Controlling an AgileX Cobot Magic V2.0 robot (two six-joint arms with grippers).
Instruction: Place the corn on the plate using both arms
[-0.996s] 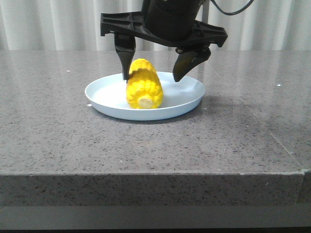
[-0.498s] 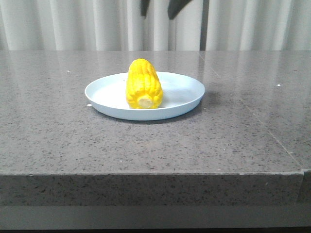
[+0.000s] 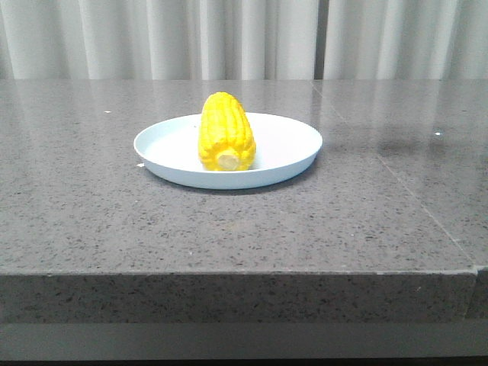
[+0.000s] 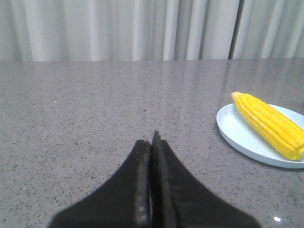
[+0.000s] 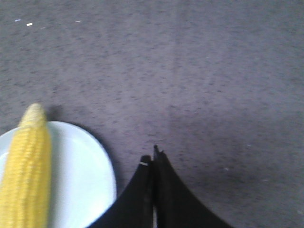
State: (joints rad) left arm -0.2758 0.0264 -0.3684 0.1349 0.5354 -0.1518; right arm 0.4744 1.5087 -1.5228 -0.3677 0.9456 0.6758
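The yellow corn [image 3: 225,133] lies on the pale blue-white plate [image 3: 290,145] at the middle of the table, its pale stub end towards the camera. No gripper shows in the front view. In the left wrist view my left gripper [image 4: 152,142] is shut and empty over bare table, with the corn [image 4: 270,124] and the plate [image 4: 237,133] off to one side, well apart from it. In the right wrist view my right gripper [image 5: 153,159] is shut and empty above the table just beside the plate [image 5: 80,175], which bears the corn [image 5: 26,171].
The grey speckled stone table [image 3: 91,206] has a front edge close to the camera and a seam [image 3: 412,198] running on its right part. Pale curtains [image 3: 152,38] hang behind the table.
The open gripper that stood round the corn on the plate has risen out of the front view. The corn has stayed lying on the plate.
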